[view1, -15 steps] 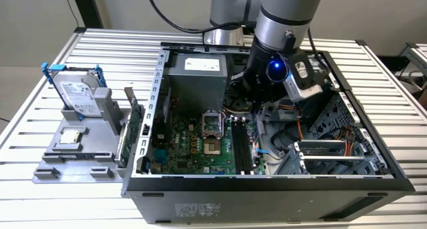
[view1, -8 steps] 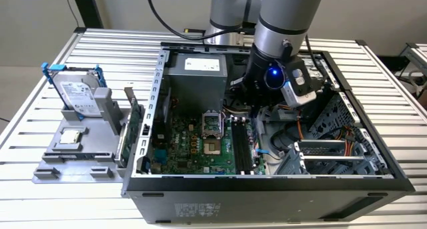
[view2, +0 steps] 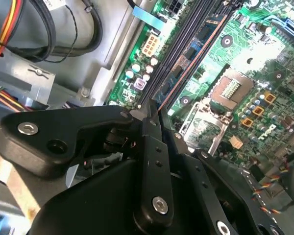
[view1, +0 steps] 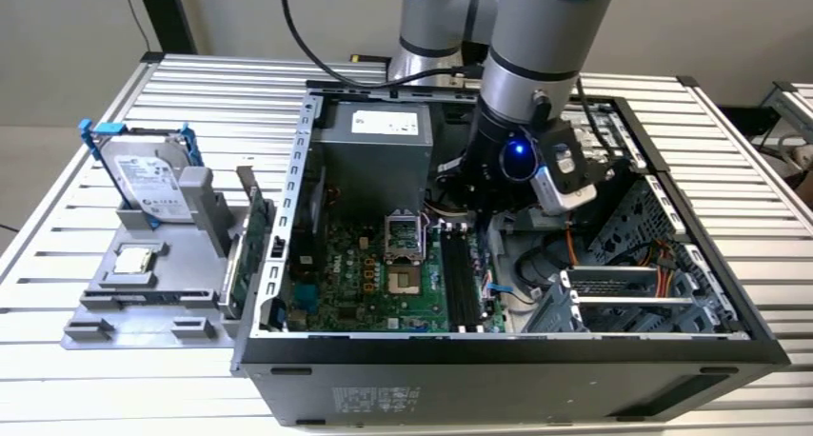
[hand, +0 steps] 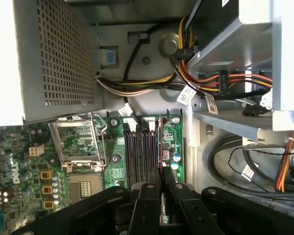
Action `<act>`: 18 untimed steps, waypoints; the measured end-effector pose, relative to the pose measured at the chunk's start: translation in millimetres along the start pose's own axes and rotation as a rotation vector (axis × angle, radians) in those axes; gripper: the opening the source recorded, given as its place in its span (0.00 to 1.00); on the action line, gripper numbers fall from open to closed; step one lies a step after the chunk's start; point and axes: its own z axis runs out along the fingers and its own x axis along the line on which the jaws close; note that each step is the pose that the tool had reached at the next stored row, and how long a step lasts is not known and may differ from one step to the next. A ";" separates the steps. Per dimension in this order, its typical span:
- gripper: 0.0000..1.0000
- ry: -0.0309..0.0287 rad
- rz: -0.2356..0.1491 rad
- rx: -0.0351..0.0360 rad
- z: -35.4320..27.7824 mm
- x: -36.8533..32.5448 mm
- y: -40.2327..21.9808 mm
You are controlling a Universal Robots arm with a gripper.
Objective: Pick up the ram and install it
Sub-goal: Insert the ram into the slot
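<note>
My gripper is low inside the open computer case, over the black memory slots of the green motherboard. In both wrist views the fingers are shut on the ram, a thin dark stick seen edge-on with a reddish edge. From the gripper it runs along the slots, in line with the slot farthest from the processor socket. The ram reaches out past the gripper above the board. How deep it sits in the slot cannot be told.
A grey fixture at the exterior view's left holds a hard drive, a silver chip and an upright green card. The power supply, cable bundles and a drive cage crowd around the slots.
</note>
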 end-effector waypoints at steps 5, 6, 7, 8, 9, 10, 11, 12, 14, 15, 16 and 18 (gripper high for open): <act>0.00 -0.0001 -0.018 0.0000 9.3 -0.3 0.0; 0.00 -0.0001 -0.022 -0.0001 11.2 -0.5 0.0; 0.00 -0.0001 -0.024 -0.0003 13.0 -0.5 -0.3; 0.00 0.0000 -0.026 -0.0001 14.9 -0.6 -0.7; 0.00 -0.0001 -0.028 0.0001 16.7 -0.7 -0.7; 0.00 0.0000 -0.030 0.0003 18.5 -1.2 -0.7; 0.00 0.0000 -0.031 0.0004 20.3 -1.7 -0.7; 0.00 -0.0001 -0.033 0.0004 22.1 -2.1 -0.8; 0.00 0.0004 -0.037 0.0011 23.3 -3.0 -1.5; 0.00 0.0009 -0.040 0.0010 23.6 -3.9 -2.1; 0.00 0.0018 -0.041 0.0010 24.0 -4.7 -3.4; 0.00 0.0023 -0.041 0.0011 24.2 -5.3 -8.2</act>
